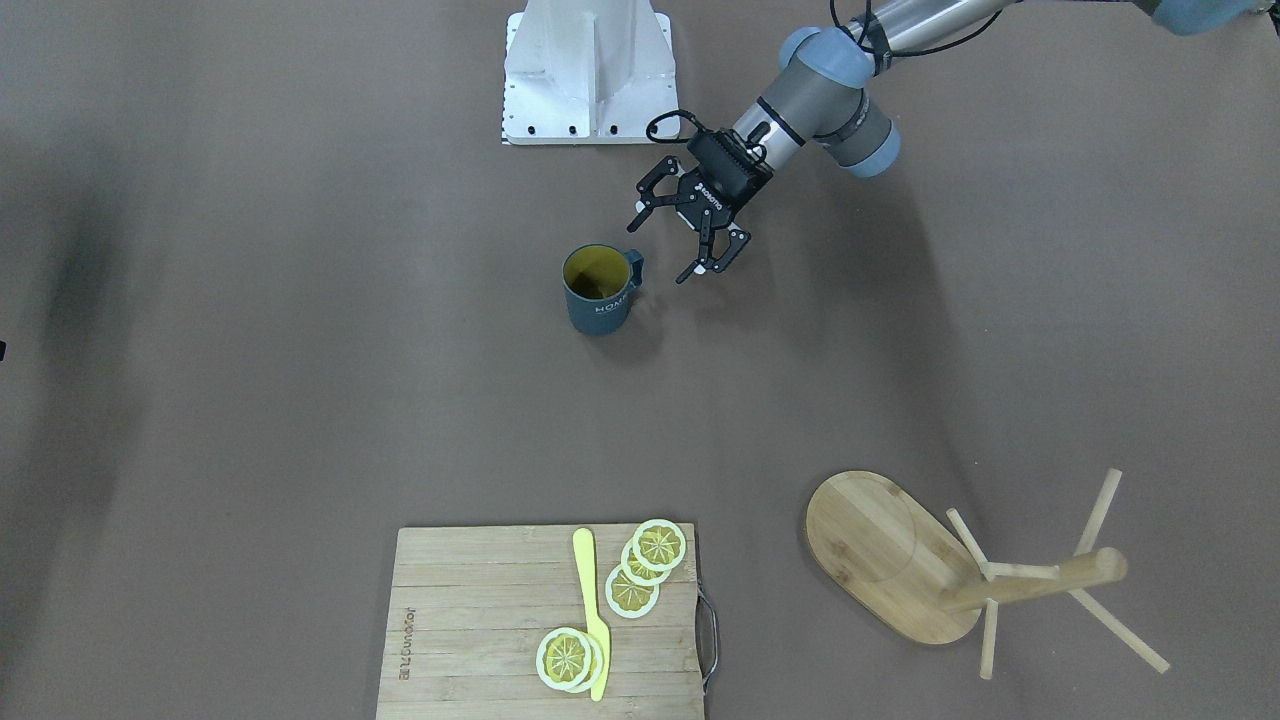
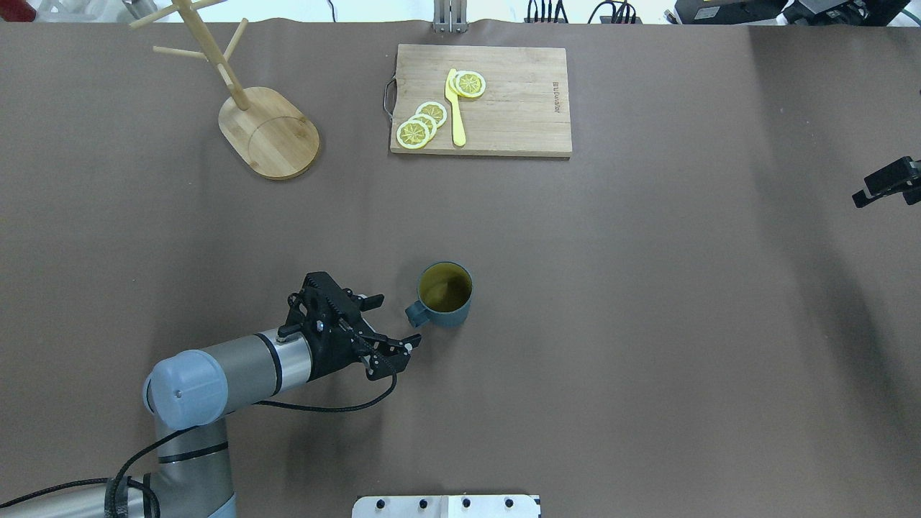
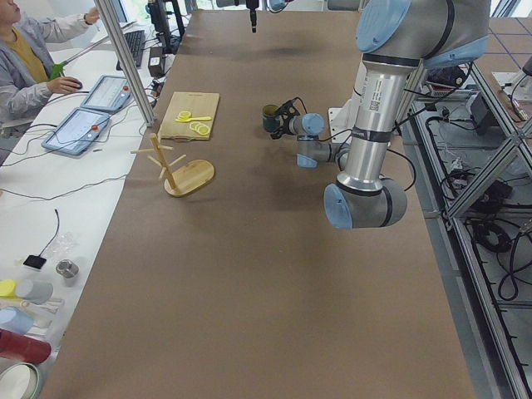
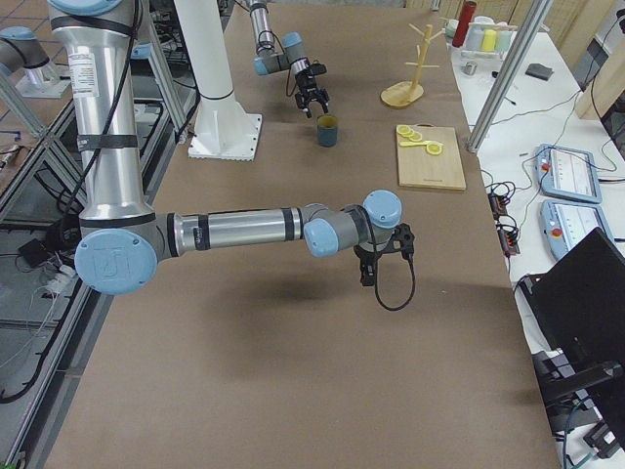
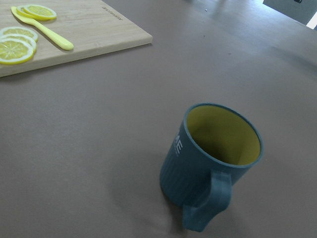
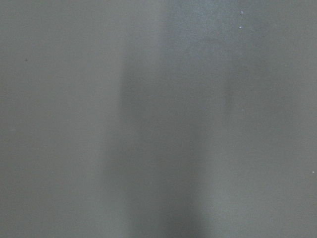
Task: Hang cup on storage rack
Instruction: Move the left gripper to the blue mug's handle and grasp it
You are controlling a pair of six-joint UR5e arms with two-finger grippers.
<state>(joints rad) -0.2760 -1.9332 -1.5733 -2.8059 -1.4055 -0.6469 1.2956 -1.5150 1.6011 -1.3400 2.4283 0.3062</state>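
The dark teal-blue cup [image 2: 446, 293] stands upright on the brown table, yellowish inside, its loop handle turned toward my left gripper. It also shows as cup [image 1: 598, 290] and close up as cup [image 5: 213, 158]. My left gripper [image 2: 397, 321] is open just beside the handle, with its fingers apart and touching nothing; in the front view this left gripper [image 1: 660, 250] hangs up and right of the cup. The bamboo storage rack [image 2: 270, 129] stands far off at the back left, its pegs bare. My right gripper [image 2: 863, 191] hovers at the far right edge, open and holding nothing.
A slatted cutting board [image 2: 481, 101] with lemon slices and a yellow knife lies at the back centre. The robot's white base plate [image 1: 588, 75] sits at the near edge. A person sits at a side desk [image 3: 33, 58] beyond the table.
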